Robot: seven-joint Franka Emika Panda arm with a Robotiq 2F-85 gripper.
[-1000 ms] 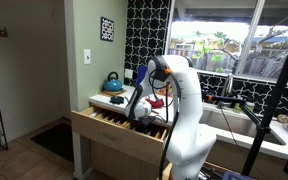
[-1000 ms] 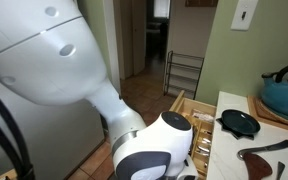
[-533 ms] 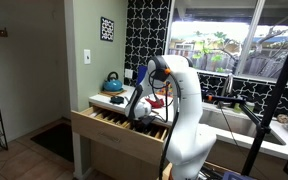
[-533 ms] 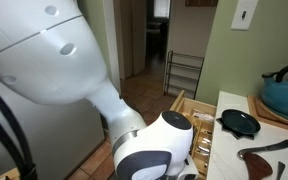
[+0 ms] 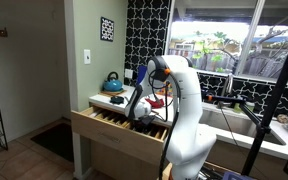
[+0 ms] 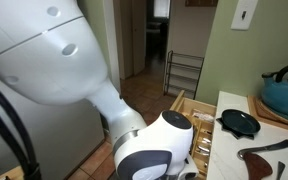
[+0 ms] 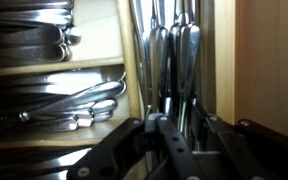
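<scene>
The gripper (image 7: 166,132) sits low in the open drawer (image 5: 102,127), and directly ahead of it long cutlery (image 7: 169,50) lies lengthwise in one narrow compartment, with a divider (image 7: 127,60) just to the left and the side wall (image 7: 269,60) to the right. Left of that divider three compartments lie one behind the other, each holding crosswise cutlery (image 7: 44,95). Behind the drawer, on the counter (image 6: 226,150) and well apart from the gripper, the pan (image 6: 239,122) lies in front of the kettle (image 6: 284,90).
</scene>
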